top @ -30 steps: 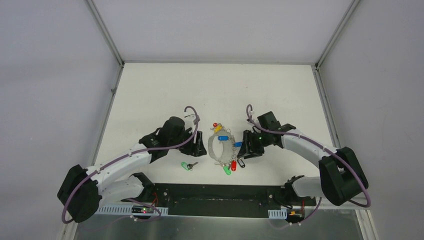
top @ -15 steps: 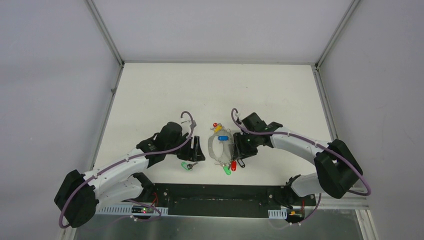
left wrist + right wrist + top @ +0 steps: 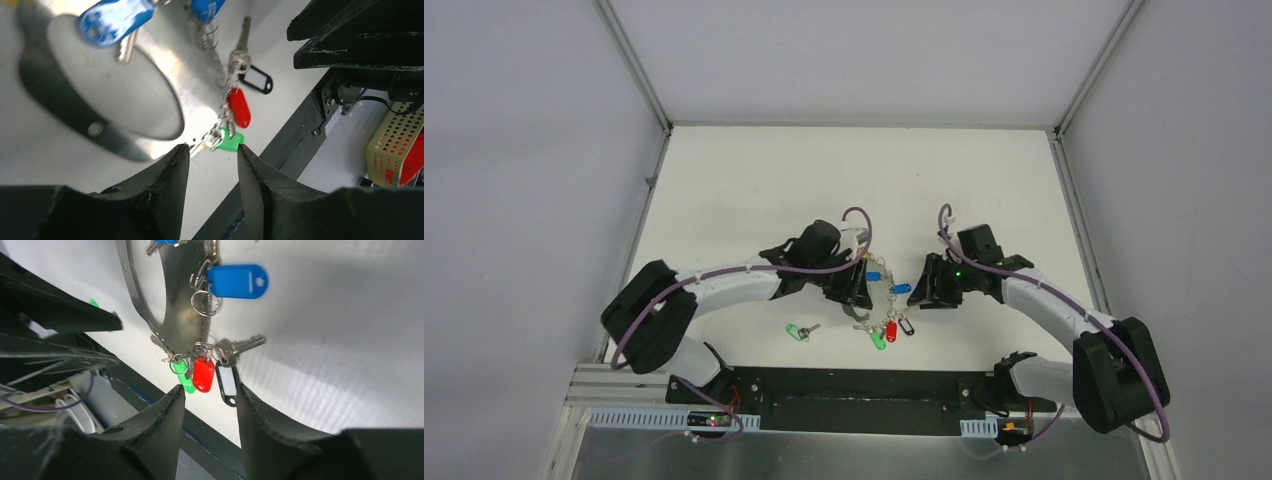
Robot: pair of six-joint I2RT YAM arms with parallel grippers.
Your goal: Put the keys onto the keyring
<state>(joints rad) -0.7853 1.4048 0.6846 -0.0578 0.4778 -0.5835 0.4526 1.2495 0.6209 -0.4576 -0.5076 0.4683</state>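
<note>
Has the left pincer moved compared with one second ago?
Yes. The left pincer has moved to the right: it was above the loose green key, and now it is at the keyring.

no legible text, no labels — nothing readable

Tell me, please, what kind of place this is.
Probably a robotics lab test cell: a white table enclosed by plain grey panels, a left arm and right arm bolted at its near edge, and a keyring lying between them.
</note>
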